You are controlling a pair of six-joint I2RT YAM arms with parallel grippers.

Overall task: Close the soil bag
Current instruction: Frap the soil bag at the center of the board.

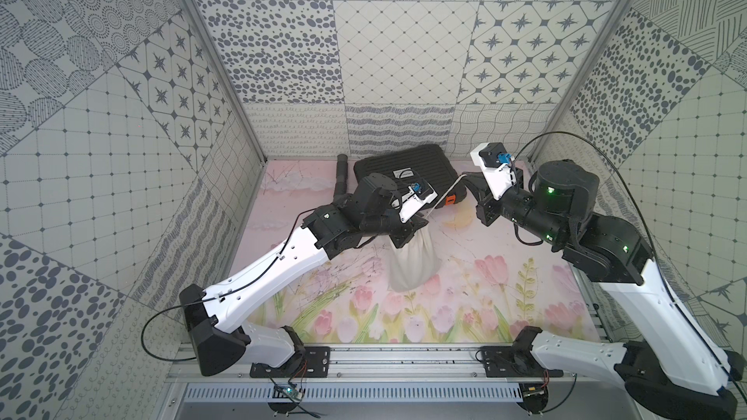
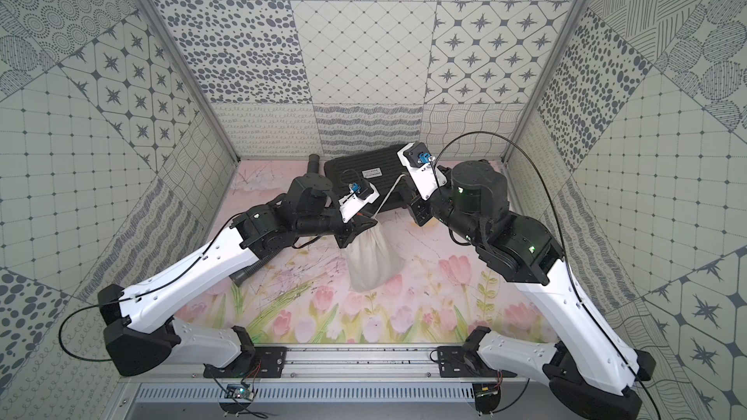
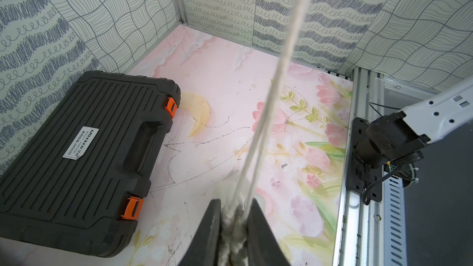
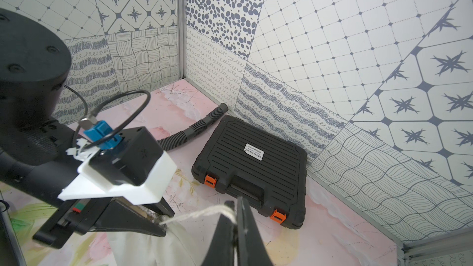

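The soil bag is seen mid-way on the floral mat, its gathered neck clamped in the left gripper. The white cord is stretched taut and pinched by the right gripper. A black tool case is set against the back wall.

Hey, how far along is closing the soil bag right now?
Done: the soil bag neck looks gathered, pinched in the jaws of the left gripper. In hand: the right gripper has the white cord shut in its jaws, stretched taut from the neck. Left: whether the mouth is fully cinched is hidden; letting go remains.
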